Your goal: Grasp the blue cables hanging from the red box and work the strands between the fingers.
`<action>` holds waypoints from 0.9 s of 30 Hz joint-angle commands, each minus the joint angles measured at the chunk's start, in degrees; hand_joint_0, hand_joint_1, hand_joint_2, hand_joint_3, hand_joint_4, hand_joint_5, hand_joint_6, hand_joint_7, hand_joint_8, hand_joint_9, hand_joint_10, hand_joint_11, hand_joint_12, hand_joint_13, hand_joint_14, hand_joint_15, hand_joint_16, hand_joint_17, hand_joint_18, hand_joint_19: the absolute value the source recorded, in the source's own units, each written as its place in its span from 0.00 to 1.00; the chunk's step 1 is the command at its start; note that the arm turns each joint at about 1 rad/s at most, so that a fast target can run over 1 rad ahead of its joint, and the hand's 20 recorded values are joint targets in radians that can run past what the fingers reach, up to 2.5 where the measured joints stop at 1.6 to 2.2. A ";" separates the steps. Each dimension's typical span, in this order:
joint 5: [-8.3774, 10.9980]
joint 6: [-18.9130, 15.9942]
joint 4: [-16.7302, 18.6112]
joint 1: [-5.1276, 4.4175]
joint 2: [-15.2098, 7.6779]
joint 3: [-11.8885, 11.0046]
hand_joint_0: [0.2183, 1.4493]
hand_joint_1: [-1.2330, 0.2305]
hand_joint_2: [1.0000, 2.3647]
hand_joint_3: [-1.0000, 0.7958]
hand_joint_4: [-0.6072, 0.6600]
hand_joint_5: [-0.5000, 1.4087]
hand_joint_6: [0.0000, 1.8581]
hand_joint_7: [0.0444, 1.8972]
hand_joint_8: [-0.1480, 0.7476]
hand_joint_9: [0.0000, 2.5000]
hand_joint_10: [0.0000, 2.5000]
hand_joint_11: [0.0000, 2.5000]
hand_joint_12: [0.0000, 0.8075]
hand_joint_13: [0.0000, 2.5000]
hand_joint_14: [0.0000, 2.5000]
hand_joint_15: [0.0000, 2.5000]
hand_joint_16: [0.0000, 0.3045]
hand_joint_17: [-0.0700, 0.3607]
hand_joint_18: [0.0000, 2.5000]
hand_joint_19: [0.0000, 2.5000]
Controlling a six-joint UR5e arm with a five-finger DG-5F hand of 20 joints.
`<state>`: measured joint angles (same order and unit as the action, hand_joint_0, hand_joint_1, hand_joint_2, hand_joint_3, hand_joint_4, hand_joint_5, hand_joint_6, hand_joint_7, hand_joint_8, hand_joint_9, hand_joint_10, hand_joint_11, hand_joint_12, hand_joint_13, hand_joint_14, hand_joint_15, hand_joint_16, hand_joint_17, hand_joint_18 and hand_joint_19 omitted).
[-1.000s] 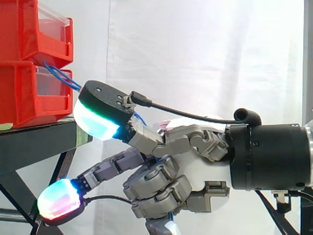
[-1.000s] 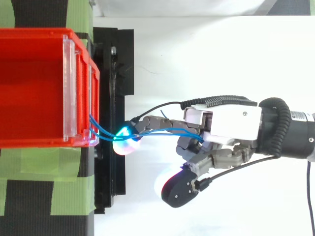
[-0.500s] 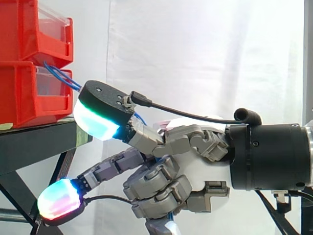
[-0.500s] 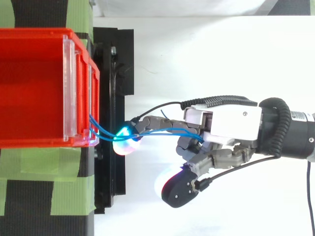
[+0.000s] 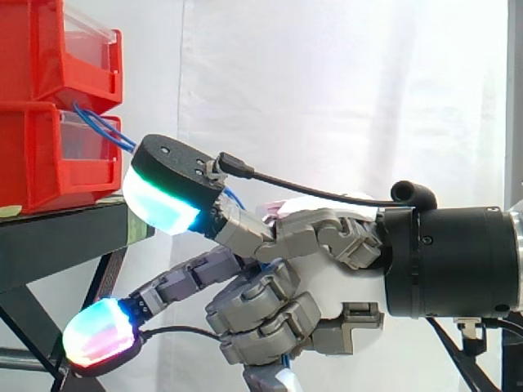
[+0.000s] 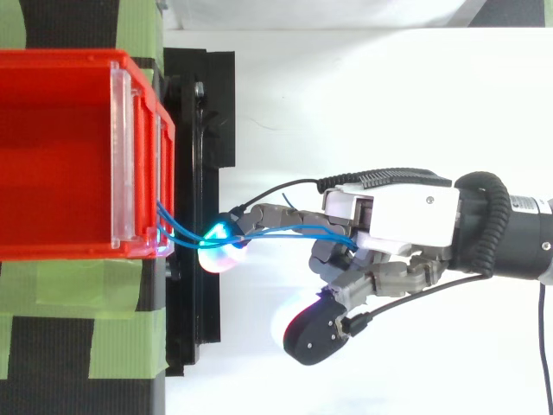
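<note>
Side view: two stacked red bins (image 5: 49, 155) sit on a black stand (image 5: 57, 237) before a white curtain (image 5: 343, 90). From above, green tape (image 6: 86, 285) crosses the stand. The hand (image 6: 402, 216) reaches in level from the right, with some fingers stretched toward the bins. The blue cables (image 6: 285, 230) run from the lower bin's front into the palm, clamped by the curled fingers (image 5: 261, 306).

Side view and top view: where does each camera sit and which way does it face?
Side view: beside the work, at its height, looking level at the red bins on the black stand; the hand and arm enter from the right.
Top view: overhead, looking down on bins and stand; hand and arm enter from the right.
Shared: bins, blue cables, the hand curled on them.
</note>
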<state>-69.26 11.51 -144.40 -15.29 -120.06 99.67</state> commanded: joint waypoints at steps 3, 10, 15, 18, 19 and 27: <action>0.00 0.00 0.00 0.00 0.00 0.00 0.36 0.57 0.00 0.00 0.75 0.21 0.00 0.41 0.79 0.75 1.00 1.00 0.86 0.85 1.00 0.72 0.85 0.61 1.00 0.31; 0.00 0.00 0.00 0.00 0.00 0.00 0.36 0.57 0.00 0.00 0.75 0.21 0.00 0.41 0.79 0.75 1.00 1.00 0.86 0.84 1.00 0.73 0.84 0.61 1.00 0.31; 0.00 0.00 0.00 0.00 0.00 0.00 0.36 0.57 0.00 0.00 0.76 0.21 0.00 0.41 0.79 0.75 1.00 1.00 0.86 0.84 1.00 0.73 0.84 0.61 1.00 0.31; 0.00 0.00 0.00 0.00 0.00 0.00 0.36 0.57 0.00 0.00 0.75 0.21 0.00 0.40 0.79 0.75 1.00 1.00 0.86 0.84 1.00 0.73 0.84 0.61 1.00 0.31; 0.00 0.00 0.00 0.00 0.00 0.00 0.36 0.57 0.00 0.00 0.75 0.21 0.00 0.41 0.79 0.75 1.00 1.00 0.86 0.84 1.00 0.73 0.84 0.61 1.00 0.31; 0.00 0.00 0.00 0.00 0.00 0.00 0.36 0.57 0.00 0.00 0.75 0.20 0.00 0.41 0.79 0.75 1.00 1.00 0.86 0.84 1.00 0.73 0.84 0.61 1.00 0.31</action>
<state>-69.26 11.52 -144.40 -15.29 -120.05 99.67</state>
